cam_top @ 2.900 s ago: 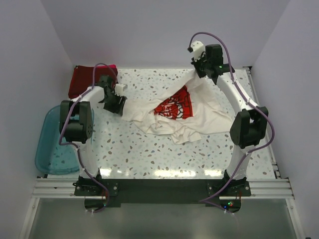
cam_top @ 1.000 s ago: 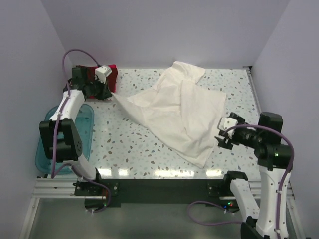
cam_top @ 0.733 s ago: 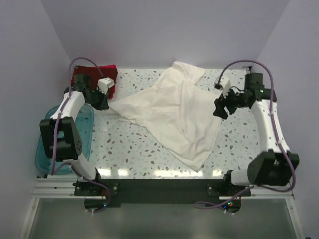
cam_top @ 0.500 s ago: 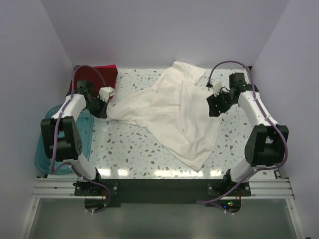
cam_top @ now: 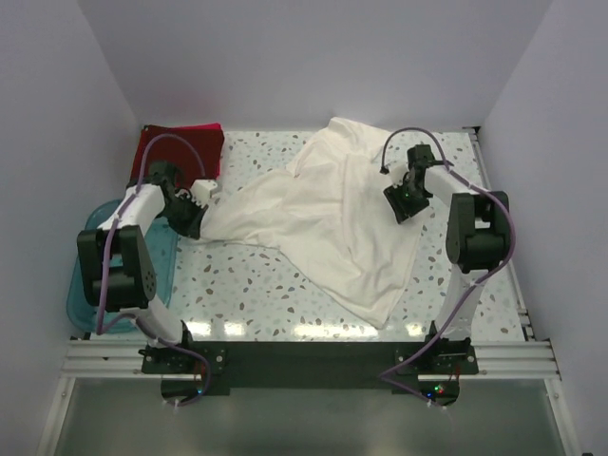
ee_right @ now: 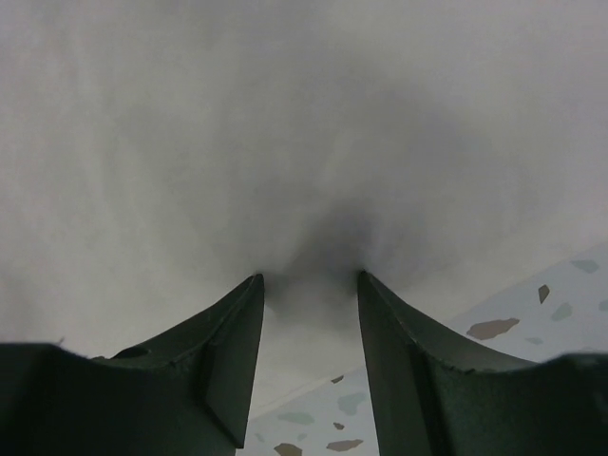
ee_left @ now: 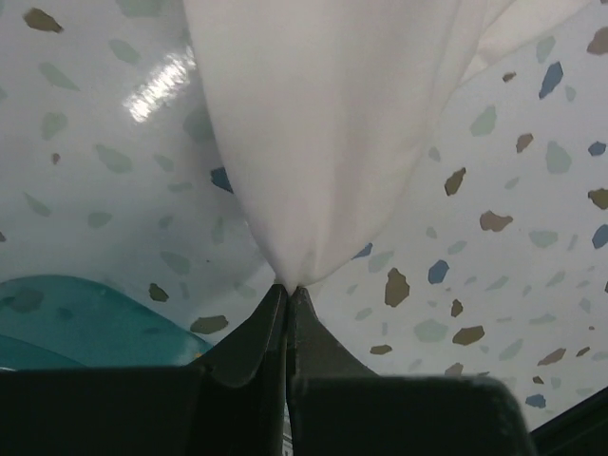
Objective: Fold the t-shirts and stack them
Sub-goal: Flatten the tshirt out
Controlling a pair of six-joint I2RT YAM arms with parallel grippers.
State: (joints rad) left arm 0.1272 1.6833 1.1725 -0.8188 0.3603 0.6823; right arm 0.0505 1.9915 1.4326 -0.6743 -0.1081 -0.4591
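Low — left hand [ee_left: 288,289] tight on shirt [ee_left: 313,142]

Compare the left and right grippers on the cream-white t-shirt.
The left gripper has its fingers shut, pinching a corner of the cream-white cloth t-shirt; the right gripper has its fingers apart, cloth dimpled between the tips. The left sits at the shirt's left edge near the translucent teal plastic tub; the right is over its right side. Both touch the same shirt.
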